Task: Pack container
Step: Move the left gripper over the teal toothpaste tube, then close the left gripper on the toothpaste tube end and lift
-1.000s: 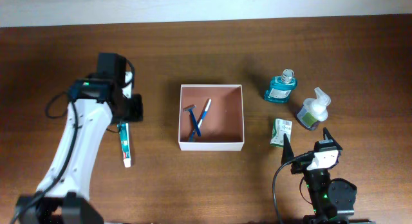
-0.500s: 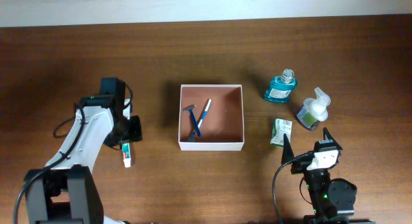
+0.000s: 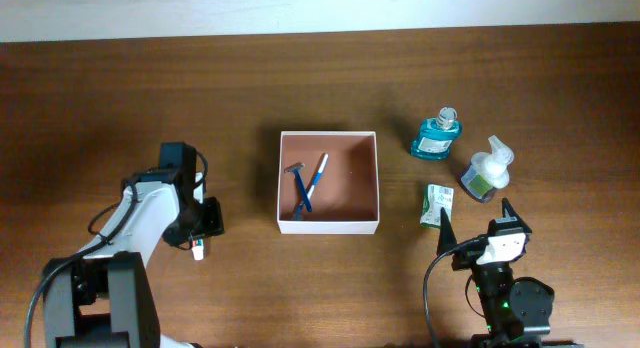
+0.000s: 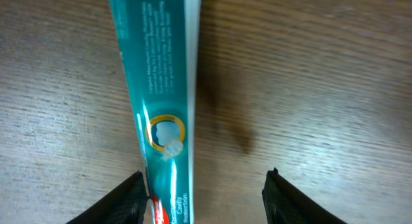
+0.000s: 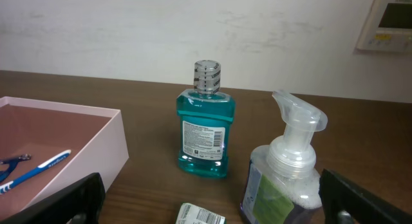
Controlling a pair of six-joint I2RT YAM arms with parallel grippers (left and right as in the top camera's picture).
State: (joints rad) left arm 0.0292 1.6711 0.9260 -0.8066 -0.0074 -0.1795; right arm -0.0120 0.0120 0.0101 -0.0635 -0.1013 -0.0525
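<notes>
The container [image 3: 329,224], a white square box with a pinkish inside, stands mid-table and holds a blue toothbrush [image 3: 316,178] and a razor [image 3: 297,172]. My left gripper [image 3: 200,228] is low over a teal toothpaste tube [image 4: 158,102] lying on the wood to the container's left. Its jaws are open, and the tube lies between them against the left finger [image 4: 119,201]. From overhead only the tube's white end [image 3: 198,251] shows. My right gripper [image 3: 477,223] stands wide open at the front right with nothing in it.
Right of the container [image 5: 77,147] stand a blue mouthwash bottle [image 5: 206,124] and a foam soap dispenser [image 5: 286,172]. A small green-and-white packet [image 3: 437,204] lies in front of them, just ahead of my right gripper [image 5: 215,205].
My left arm has drawn back toward the table's front along the toothpaste tube and now covers most of it. Its jaws have widened. The right arm has not moved.
</notes>
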